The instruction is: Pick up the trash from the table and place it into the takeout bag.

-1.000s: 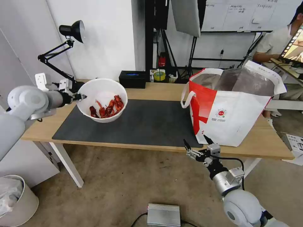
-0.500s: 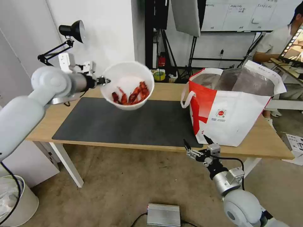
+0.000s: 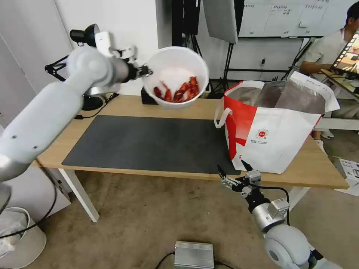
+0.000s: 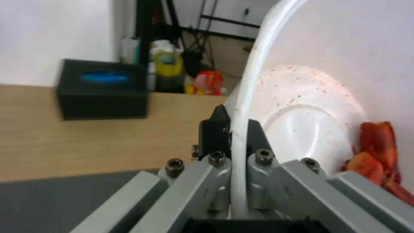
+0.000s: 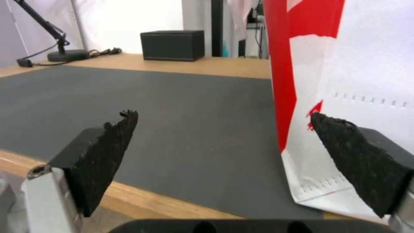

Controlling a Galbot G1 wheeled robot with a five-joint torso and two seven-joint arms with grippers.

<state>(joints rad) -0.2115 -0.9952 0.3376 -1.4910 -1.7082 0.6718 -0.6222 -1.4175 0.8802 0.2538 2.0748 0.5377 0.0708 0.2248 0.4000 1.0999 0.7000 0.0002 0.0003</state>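
1. The left gripper is clamped on the rim of the white bowl; in the left wrist view its fingers press the thin rim from both sides; the bowl hangs in the air above the far part of the table, tilted toward the camera.
2. Inside the bowl there is one cluster of red shells; I cannot count the single pieces, perhaps five or six.
3. The left arm reaches forward and up from the left side, stretched out over the table; the bowl is left of the takeout bag and apart from it.
4. The right gripper is low, in front of the near edge of the table, close to the bottom corner of the bag; its two black pads stand wide apart and hold nothing; the right arm comes up from the lower right.
5. The table is light wood with white legs; one dark grey mat covers its middle; the one bag stands open on the right end, partly on the mat.
6. At the back edge there is one black box and one black desk lamp; the wall behind is white.
7. The floor is bare and brownish; one small silver box lies on it near the robot; one white bin stands at the left.
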